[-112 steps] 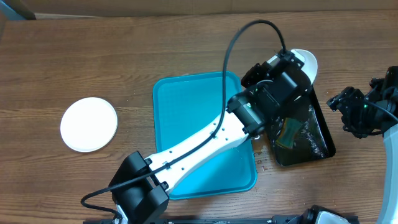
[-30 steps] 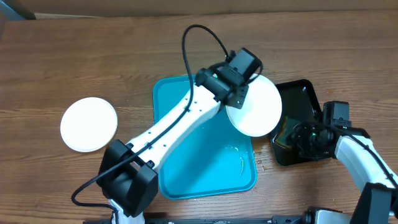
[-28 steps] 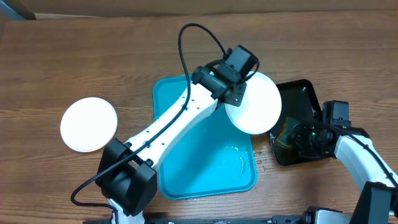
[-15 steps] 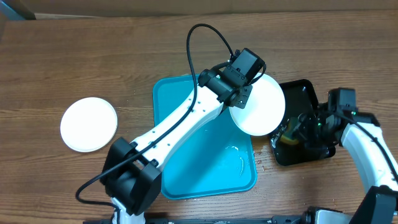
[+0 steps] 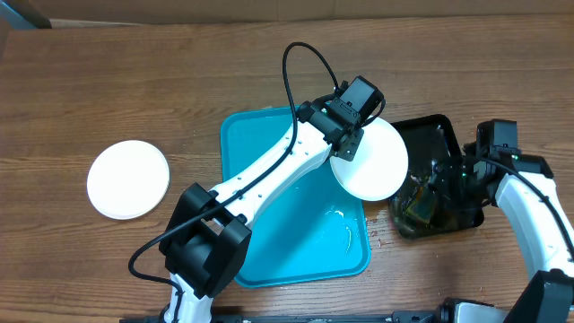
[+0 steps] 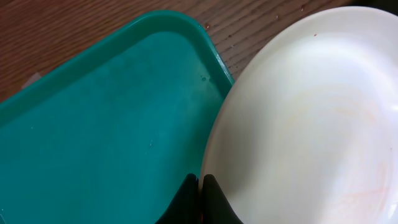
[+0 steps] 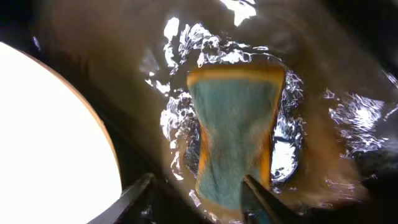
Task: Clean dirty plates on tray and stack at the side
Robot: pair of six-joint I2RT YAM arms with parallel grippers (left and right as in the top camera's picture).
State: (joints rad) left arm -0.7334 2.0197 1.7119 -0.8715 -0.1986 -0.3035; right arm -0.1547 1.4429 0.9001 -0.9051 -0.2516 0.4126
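Note:
My left gripper (image 5: 348,136) is shut on the rim of a white plate (image 5: 372,163) and holds it tilted over the right edge of the turquoise tray (image 5: 260,148). In the left wrist view the fingers (image 6: 200,182) pinch the plate (image 6: 311,112), which has faint red-orange smears, beside the tray (image 6: 106,130). A second white plate (image 5: 128,178) lies on the table at the far left. My right gripper (image 7: 199,193) is open, low over a green and yellow sponge (image 7: 236,140). The held plate's edge (image 7: 50,137) shows at its left. The second plate is out of the right wrist view.
A glossy black tray (image 5: 444,132) of brownish water stands right of the turquoise tray and holds the sponge (image 5: 417,203). My right gripper (image 5: 437,177) hangs over it. A little water lies on the turquoise tray's near right part (image 5: 345,235).
My left gripper has shifted the plate down and to the left, toward the turquoise tray. My right arm has moved left and down over the black tray, toward the sponge.

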